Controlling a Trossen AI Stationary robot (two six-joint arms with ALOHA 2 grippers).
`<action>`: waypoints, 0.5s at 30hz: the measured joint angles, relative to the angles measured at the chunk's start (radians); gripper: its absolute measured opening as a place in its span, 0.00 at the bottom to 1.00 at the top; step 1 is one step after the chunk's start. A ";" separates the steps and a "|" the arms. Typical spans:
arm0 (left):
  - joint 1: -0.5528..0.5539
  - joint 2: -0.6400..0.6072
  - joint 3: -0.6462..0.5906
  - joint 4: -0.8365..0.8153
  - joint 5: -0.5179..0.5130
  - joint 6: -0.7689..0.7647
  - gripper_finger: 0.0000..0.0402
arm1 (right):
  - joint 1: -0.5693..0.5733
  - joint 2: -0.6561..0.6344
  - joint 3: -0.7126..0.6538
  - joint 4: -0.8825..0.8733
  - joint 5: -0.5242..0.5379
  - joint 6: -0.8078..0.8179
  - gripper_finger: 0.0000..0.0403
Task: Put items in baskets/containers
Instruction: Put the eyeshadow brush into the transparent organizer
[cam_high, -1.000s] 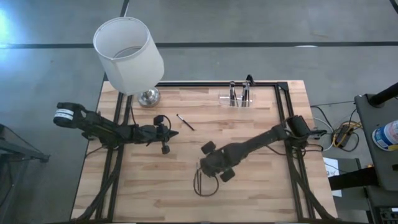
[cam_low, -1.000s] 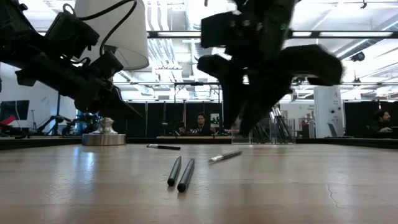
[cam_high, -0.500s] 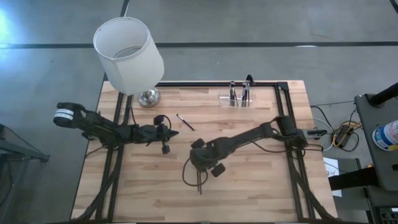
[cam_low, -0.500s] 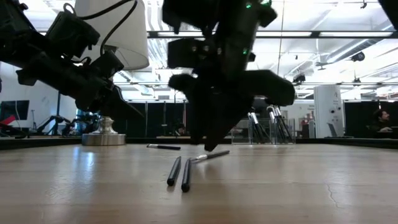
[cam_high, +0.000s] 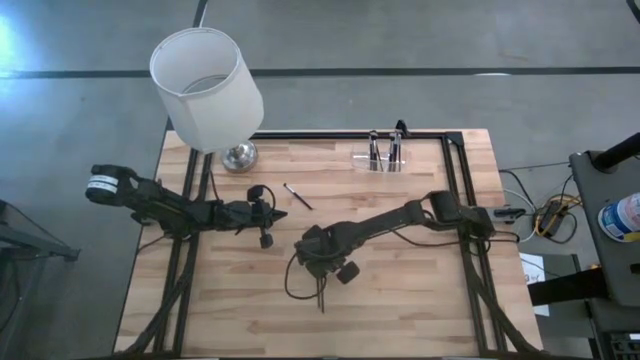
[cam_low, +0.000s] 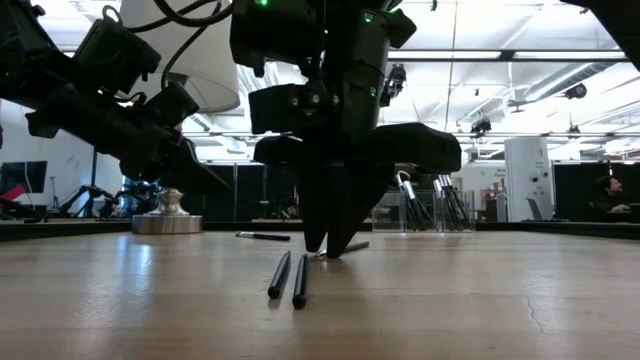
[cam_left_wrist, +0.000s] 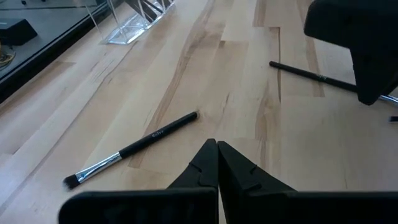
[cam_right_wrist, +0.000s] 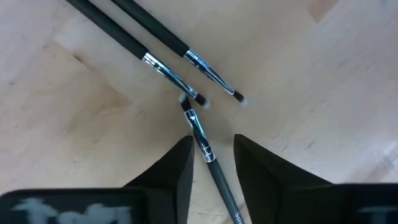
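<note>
The brush (cam_right_wrist: 200, 134) we judge to be the target lies flat on the counter (cam_high: 420, 300) directly beneath our right tool (cam_right_wrist: 210, 158), its shaft running lengthwise through the narrow gap between the two parted fingers, bristles pointing toward two other brushes (cam_right_wrist: 155, 56) just ahead; the fingers straddle it but do not yet pinch; our left tool (cam_left_wrist: 217, 158), fingers pressed together, waits farther off near another brush (cam_left_wrist: 134, 149); the clear holder (cam_high: 379, 158) stands at the counter's far edge.

Even overhead light; bright ceiling strips glare in the low view, silhouetting the arms; shadows soft.
</note>
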 joint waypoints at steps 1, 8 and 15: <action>0.000 0.000 0.000 0.000 0.000 0.000 0.00 | -0.002 0.002 0.002 -0.003 -0.007 -0.001 0.25; 0.000 0.000 0.000 0.002 0.000 0.000 0.00 | -0.006 0.006 0.000 -0.009 -0.022 0.011 0.10; 0.000 0.000 0.000 0.003 -0.001 -0.002 0.00 | -0.006 -0.001 -0.001 0.010 -0.011 0.042 0.03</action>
